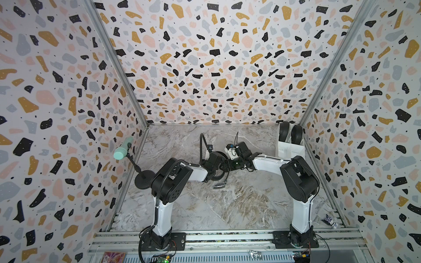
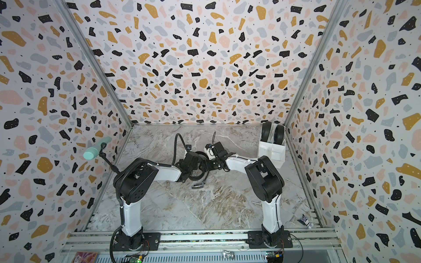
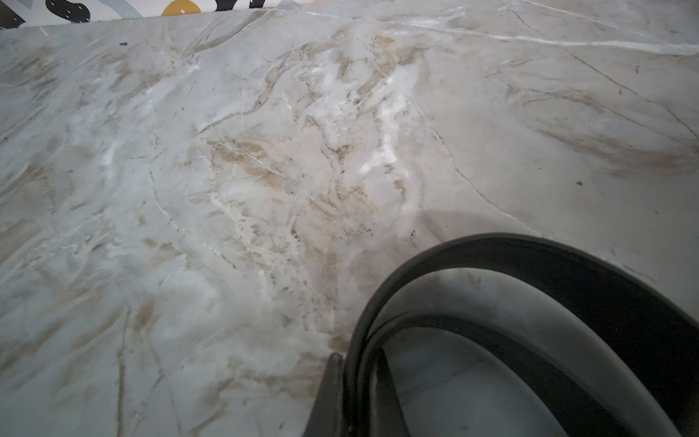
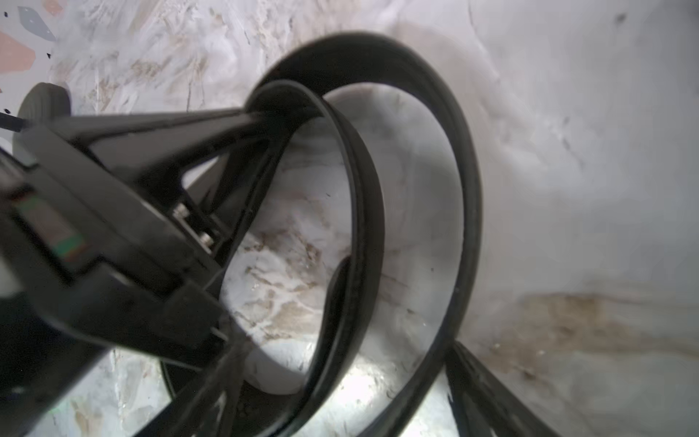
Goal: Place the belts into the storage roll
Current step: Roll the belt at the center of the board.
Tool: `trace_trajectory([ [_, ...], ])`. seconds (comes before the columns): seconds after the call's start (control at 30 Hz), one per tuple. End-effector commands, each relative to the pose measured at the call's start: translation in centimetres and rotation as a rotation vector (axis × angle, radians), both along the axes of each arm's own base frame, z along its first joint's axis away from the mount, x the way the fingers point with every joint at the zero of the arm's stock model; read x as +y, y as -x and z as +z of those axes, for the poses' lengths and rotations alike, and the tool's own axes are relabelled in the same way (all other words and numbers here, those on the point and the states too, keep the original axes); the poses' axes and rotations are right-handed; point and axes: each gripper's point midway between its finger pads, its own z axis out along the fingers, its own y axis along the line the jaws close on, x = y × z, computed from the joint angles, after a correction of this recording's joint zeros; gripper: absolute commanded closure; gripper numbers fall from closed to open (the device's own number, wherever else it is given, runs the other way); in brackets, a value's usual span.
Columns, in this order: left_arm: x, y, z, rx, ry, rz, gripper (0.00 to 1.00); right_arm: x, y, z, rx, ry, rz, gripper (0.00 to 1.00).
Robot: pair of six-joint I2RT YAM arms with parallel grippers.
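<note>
The thin belt lies in the middle of the bench, wound into a loose coil of a couple of turns standing on edge, its silver buckle trailing flat on the marble just in front. The left fingers are pressed together on the coil's inner turns, pinching the strap between them. The right fingers look spread wide at the coil's other side and grip nothing that I can make out. Off in the right rear corner stands the storage roll, and the two wider belts already stand rolled in its rear cells, while the front cells look free. So I'd say this is the last belt, still at the rolling stage. Next, as I see it, the right fingers should close across the whole coil so it can't spring open, with the buckle end tucked in, before it is carried over and lowered into a front cell. A mint-green cylinder on its stand sits by the left wall. As for writing, I can read none on belt or box; a pink printed card at the front rail is too small to read.
</note>
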Motion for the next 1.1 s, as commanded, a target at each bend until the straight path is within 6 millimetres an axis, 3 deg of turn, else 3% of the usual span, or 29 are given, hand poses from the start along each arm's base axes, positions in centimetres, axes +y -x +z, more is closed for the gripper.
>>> trace_trajectory([
  [0.0, 0.4, 2.5, -3.7, 0.123, -0.027, -0.018, 1.0, -1.0, -2.8, 1.6, -0.057, 0.033, -0.02, 0.15],
  [0.23, 0.5, 2.6, -3.8, 0.127, -0.026, -0.017, 1.0, 0.9, -6.3, -0.3, -0.063, 0.121, 0.064, 0.13],
  [0.37, 0.6, 2.7, -3.8, 0.127, -0.028, -0.012, 1.0, 2.3, -6.7, -0.3, -0.079, 0.082, 0.1, 0.17],
  [0.5, 0.6, 2.6, -3.7, 0.126, -0.035, -0.01, 1.0, 3.1, -5.1, 0.7, -0.102, 0.053, 0.131, 0.25],
  [0.73, 0.9, 2.6, -3.9, 0.127, -0.038, -0.001, 1.0, 2.7, -1.7, 1.1, -0.086, 0.026, 0.129, 0.36],
  [0.9, 0.9, 2.6, -3.8, 0.124, -0.034, 0.007, 1.0, 3.3, 0.5, -0.7, -0.027, 0.07, 0.109, 0.52],
  [1.07, 0.9, 2.6, -3.8, 0.126, -0.023, 0.017, 1.0, 2.2, 1.7, -3.3, 0.056, 0.134, -0.017, 0.63],
])
